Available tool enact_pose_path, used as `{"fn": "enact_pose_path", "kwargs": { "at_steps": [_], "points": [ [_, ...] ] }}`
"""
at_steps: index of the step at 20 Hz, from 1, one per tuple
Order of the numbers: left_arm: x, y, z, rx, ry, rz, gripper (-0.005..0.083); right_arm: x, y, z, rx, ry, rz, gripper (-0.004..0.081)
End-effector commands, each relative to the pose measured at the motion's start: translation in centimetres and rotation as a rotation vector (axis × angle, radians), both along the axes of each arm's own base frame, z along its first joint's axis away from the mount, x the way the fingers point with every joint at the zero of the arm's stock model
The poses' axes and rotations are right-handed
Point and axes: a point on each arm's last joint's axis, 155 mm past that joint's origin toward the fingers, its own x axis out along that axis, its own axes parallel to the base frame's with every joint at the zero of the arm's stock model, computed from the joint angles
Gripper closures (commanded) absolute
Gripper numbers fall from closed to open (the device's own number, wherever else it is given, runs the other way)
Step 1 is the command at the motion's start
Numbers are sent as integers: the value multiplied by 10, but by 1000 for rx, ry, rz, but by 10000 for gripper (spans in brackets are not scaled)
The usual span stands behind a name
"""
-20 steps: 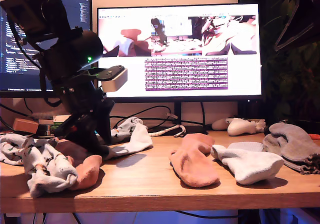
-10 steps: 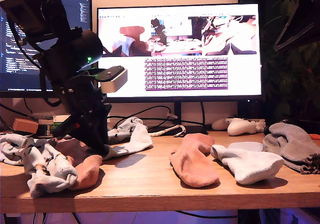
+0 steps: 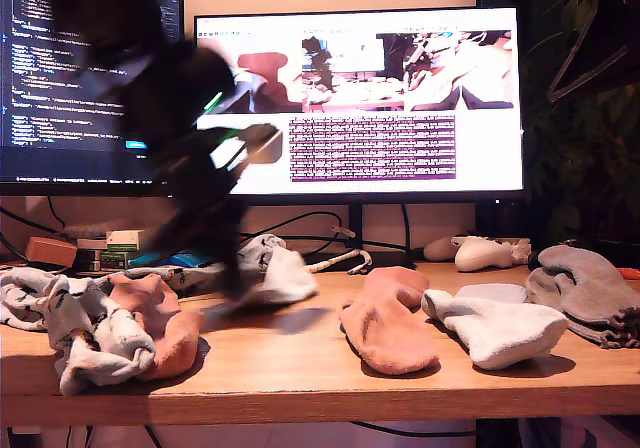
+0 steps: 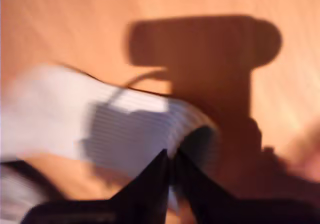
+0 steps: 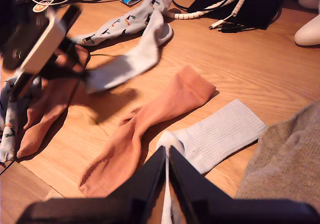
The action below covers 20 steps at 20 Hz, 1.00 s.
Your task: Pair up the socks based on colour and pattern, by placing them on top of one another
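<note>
My first gripper (image 4: 170,156) is shut on a ribbed light blue-white sock (image 4: 125,129). In the exterior view that arm is a blur at the left, and the sock (image 3: 283,273) trails from it just above the table. A printed pale blue sock (image 5: 125,21) lies behind it. Another printed sock (image 3: 75,328) and a salmon sock (image 3: 150,313) are heaped at the exterior view's left. A second salmon sock (image 3: 385,323), a second ribbed sock (image 3: 500,328) and a grey sock (image 3: 590,288) lie toward the right. My second gripper (image 5: 167,156) hangs shut, high above the ribbed sock (image 5: 215,134).
Two monitors stand behind the table. A white controller (image 3: 485,253) sits at the back on the exterior view's right. Coiled cables (image 5: 220,14) and a black monitor base lie near the printed sock. The table's front edge runs just before the socks.
My first arm has swung toward the exterior view's right, away from the heap of socks, carrying the ribbed sock with it. The other socks lie as before.
</note>
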Motion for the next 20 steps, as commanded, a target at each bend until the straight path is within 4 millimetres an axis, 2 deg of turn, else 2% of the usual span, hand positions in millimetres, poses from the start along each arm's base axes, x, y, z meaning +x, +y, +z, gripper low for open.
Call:
{"fn": "enact_pose_path", "kwargs": {
  "at_steps": [1,5,9,11,14,18,20],
  "points": [
    [4,-22,46,-72,-83,-13,794,-2,2,-8,2,17,6,783],
    [7,-62,101,-163,-175,-47,794,-2,2,-9,14,26,-3,782],
    [11,-101,161,-324,-259,-2,794,-3,1,-11,13,37,-5,782],
    [5,-114,171,-386,-244,18,794,-3,1,-11,12,38,-5,782],
    [-5,-131,170,-409,-233,1,794,-3,1,-11,14,39,-6,782],
    [2,-151,207,-575,-306,72,794,-3,1,-11,16,40,-7,783],
    [3,-155,215,-617,-314,90,794,-4,1,-11,15,44,-8,782]
  ]
}}
